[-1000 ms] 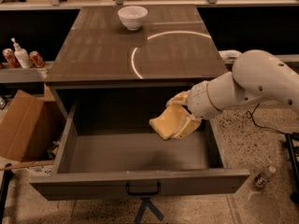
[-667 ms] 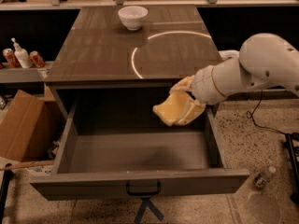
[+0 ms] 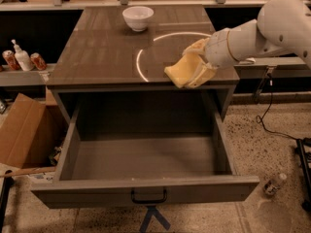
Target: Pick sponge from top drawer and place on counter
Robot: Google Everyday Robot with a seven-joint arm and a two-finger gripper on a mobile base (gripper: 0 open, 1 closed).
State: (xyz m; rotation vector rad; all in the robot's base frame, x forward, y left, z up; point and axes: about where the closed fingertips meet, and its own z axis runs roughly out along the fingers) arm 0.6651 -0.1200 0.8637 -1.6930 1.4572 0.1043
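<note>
My gripper (image 3: 190, 68) is shut on the pale-yellow sponge (image 3: 181, 72) and holds it in the air over the front right edge of the counter (image 3: 102, 47). The white arm reaches in from the right. The top drawer (image 3: 146, 154) stands pulled wide open below, its inside bare, with the black handle (image 3: 148, 196) at the centre of its front panel. The sponge is above the drawer's back right part, at counter height.
A white bowl (image 3: 138, 18) stands at the back of the counter. A cardboard box (image 3: 22, 130) sits on the floor to the left. Cans and a pump bottle (image 3: 22, 58) stand on a left shelf. A cable (image 3: 267, 110) runs on the right floor.
My gripper has lifted the sponge up out of the drawer and back toward the counter's front right edge.
</note>
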